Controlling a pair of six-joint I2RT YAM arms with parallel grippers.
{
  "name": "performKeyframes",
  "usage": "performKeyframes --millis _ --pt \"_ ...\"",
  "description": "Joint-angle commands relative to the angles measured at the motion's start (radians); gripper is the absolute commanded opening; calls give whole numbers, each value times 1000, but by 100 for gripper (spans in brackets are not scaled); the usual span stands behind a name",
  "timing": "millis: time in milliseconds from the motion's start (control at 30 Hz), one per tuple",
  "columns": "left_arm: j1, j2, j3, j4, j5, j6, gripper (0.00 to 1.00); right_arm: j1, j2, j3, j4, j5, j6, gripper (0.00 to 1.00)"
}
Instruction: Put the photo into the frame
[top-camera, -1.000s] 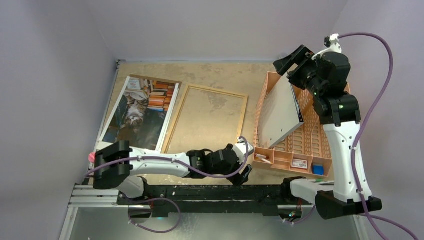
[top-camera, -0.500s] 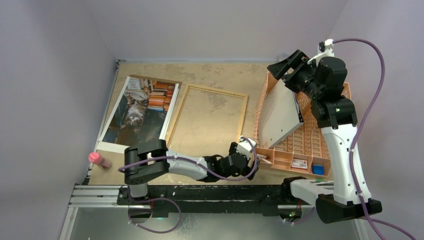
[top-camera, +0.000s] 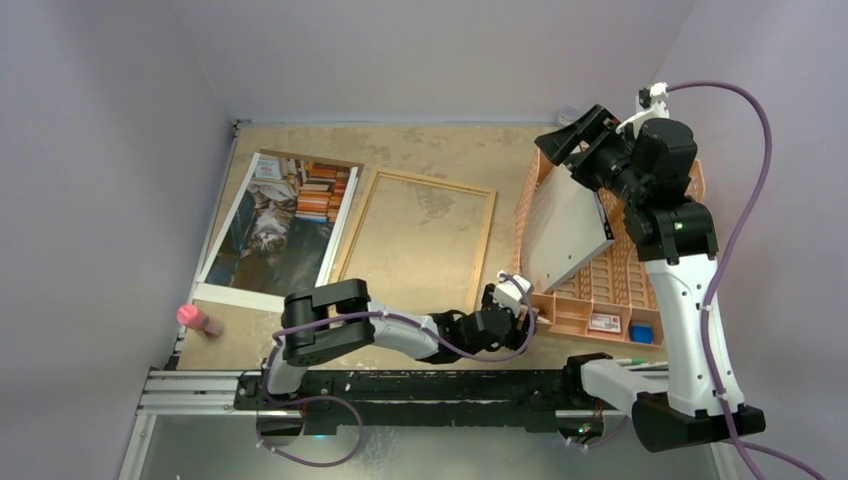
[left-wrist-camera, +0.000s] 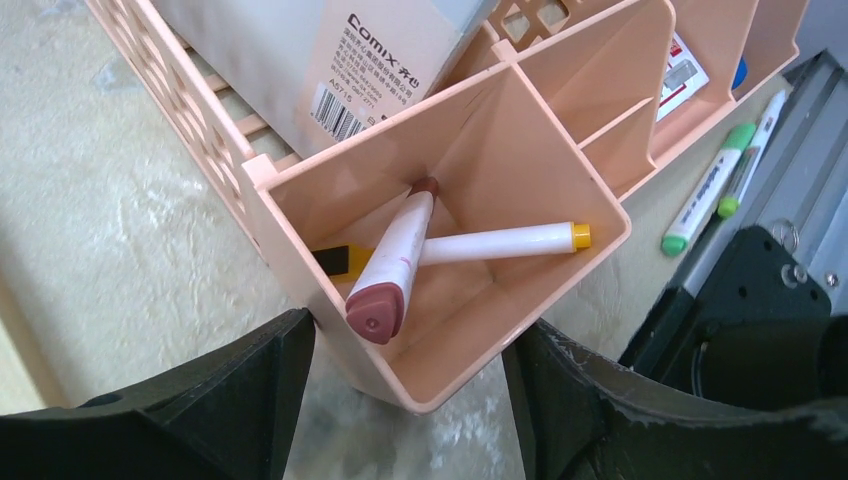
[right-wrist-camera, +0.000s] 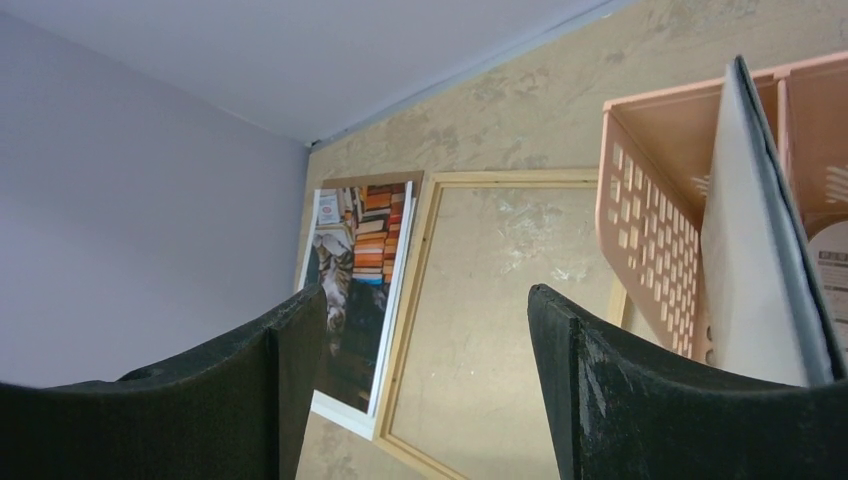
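Note:
The photo (top-camera: 280, 215), a tabby cat among stacked books with a white border, lies flat at the table's left (right-wrist-camera: 355, 290). Just right of it lies the frame (top-camera: 484, 238), thin light wood (right-wrist-camera: 405, 330), with nothing inside. My left gripper (top-camera: 522, 305) is low at the orange rack's (top-camera: 528, 205) front-left corner. Its jaws straddle the corner compartment (left-wrist-camera: 560, 215), and both fingers touch its outer walls (left-wrist-camera: 410, 330). My right gripper (top-camera: 566, 135) hangs open and holds nothing, high over the rack's back end (right-wrist-camera: 425, 300), beside the leaning grey-white board (top-camera: 565, 225).
Two pens (left-wrist-camera: 395, 265) lie crossed in the gripped compartment. Green markers (left-wrist-camera: 705, 195) lie by the table's near rail. A pink object (top-camera: 197, 320) sits at the front left. The rack's small front trays hold a blue item (top-camera: 641, 333).
The left arm swung right along the near edge to the rack's corner and its jaws narrowed onto it. The right gripper shifted slightly left above the board.

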Motion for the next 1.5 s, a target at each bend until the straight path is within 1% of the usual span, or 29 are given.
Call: performKeyframes --millis 0,233,400,533,667,800,867,933,1067,1133,1233,1400,1467 --pt "57 60 102 98 -6 -28 70 -3 -32 -14 -8 -15 -7 75" --pt "113 128 201 64 4 -96 70 -3 -30 8 -33 16 -19 75" --pt "151 176 258 87 62 -122 70 -2 -22 14 -50 35 -18 74" --pt "161 228 328 84 119 -111 71 -2 -21 10 -50 46 -10 74" --pt "169 260 376 114 213 -109 71 -2 -16 6 -48 53 2 74" --pt "178 263 372 185 296 -104 71 -3 -21 -20 -36 43 18 73" --pt "184 270 374 220 358 -97 71 -3 -22 -34 -28 40 25 72" --pt "188 278 381 249 452 -85 72 -2 -21 -43 -21 34 32 71" --pt "210 316 433 257 584 -108 75 -3 -8 -50 -5 22 37 71" --pt "229 328 457 223 609 -124 76 -2 1 -53 0 14 38 71" --pt "261 275 413 173 580 -123 77 -3 14 -55 17 -1 20 73" --pt "328 51 223 121 561 -75 81 -3 31 -86 93 5 -50 76" --pt "339 -54 146 52 529 -25 82 -1 55 -93 123 -35 -94 76"
